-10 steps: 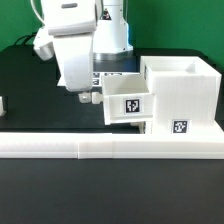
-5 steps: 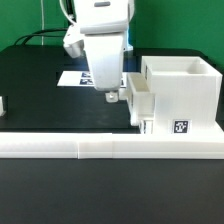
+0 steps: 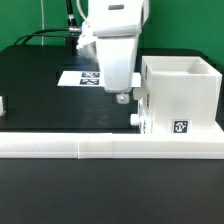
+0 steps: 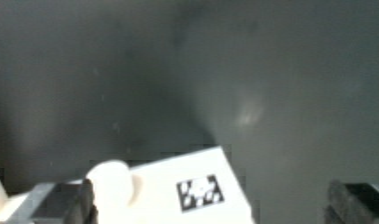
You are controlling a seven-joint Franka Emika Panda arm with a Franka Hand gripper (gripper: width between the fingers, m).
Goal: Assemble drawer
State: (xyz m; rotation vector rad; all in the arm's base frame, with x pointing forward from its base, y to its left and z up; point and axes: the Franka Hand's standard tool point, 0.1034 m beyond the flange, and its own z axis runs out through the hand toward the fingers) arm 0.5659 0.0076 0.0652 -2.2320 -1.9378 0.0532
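The white boxy drawer housing (image 3: pixel 180 95) stands at the exterior view's right, against the rail. A small tray (image 3: pixel 141 106) sits in its left side, pushed almost fully in, with only its front and knob (image 3: pixel 136 120) sticking out. My gripper (image 3: pixel 122 97) hangs just left of the tray front, fingers pointing down. In the wrist view the tray's tagged face (image 4: pixel 200 188) and round knob (image 4: pixel 109 180) lie between my fingers (image 4: pixel 54 205), which stand wide apart. My gripper (image 4: pixel 204 208) is open and grips nothing.
The long low white border rail (image 3: pixel 90 148) runs along the front of the black table. The marker board (image 3: pixel 78 77) lies flat behind my gripper. A small white part (image 3: pixel 2 103) shows at the exterior view's left edge. Cables hang at the back.
My gripper has moved toward the exterior view's right. The tray slid with it from sticking well out of the housing to almost fully inside.
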